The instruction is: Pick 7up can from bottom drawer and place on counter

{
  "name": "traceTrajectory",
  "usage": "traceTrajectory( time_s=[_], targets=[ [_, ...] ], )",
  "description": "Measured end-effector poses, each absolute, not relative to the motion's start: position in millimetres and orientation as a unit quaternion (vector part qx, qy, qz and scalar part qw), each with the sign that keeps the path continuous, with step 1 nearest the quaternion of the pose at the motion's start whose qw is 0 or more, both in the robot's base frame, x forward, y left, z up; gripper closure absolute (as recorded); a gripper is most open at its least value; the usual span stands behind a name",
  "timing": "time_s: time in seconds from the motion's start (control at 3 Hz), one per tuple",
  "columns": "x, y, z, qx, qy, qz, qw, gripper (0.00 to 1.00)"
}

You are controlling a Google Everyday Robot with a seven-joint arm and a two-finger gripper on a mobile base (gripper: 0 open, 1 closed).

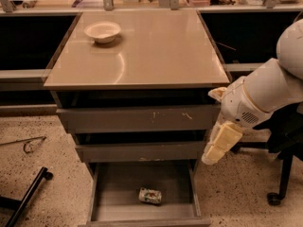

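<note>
Camera view looks down on a grey cabinet from the front. At far left on the speckled floor lies a black bar (pixel 26 195), with a thin loop of wire (pixel 27 144) above it. Along the back runs a cluttered bench (pixel 57 1) with metal posts.

The counter (pixel 156 53), a glossy tan slab, tops the cabinet. A white bowl (pixel 102 31) sits upright on its far left corner.

Below the slab the top drawer (pixel 137 119) and the middle drawer (pixel 139 151) stand slightly out, and both grey fronts show scratches. The bottom drawer (pixel 118 186) is pulled well out, its shallow grey tray open to view. The 7up can (pixel 150 195) lies on its side on the tray floor, about midway across and nearer the front edge than the back. It touches no wall of the drawer.

To the right, the gripper (pixel 218 144), a cream-coloured piece, hangs just beside the cabinet's right side at the height of the middle drawer. It points down and to the left and sits above and to the right of the can, well apart from it. It holds nothing that can be seen, and it is released, wide open. The white arm (pixel 265 91) rises from it toward the right edge. Behind the arm stands a black chair base (pixel 279 174) with a wheel on the floor.
</note>
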State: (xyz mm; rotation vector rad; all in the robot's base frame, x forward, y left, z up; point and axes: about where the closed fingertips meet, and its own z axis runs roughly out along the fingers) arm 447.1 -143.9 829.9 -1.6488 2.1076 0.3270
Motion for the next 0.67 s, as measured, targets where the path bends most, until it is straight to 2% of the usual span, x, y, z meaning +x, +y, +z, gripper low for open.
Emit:
traceTrajectory(
  time_s=[0.33,0.67],
  targets=[
    [447,-141,823,-0.595,0.763,0.119,0.223,0.00],
    [447,-118,761,-0.586,0.769,0.146,0.209,0.00]
  ],
)
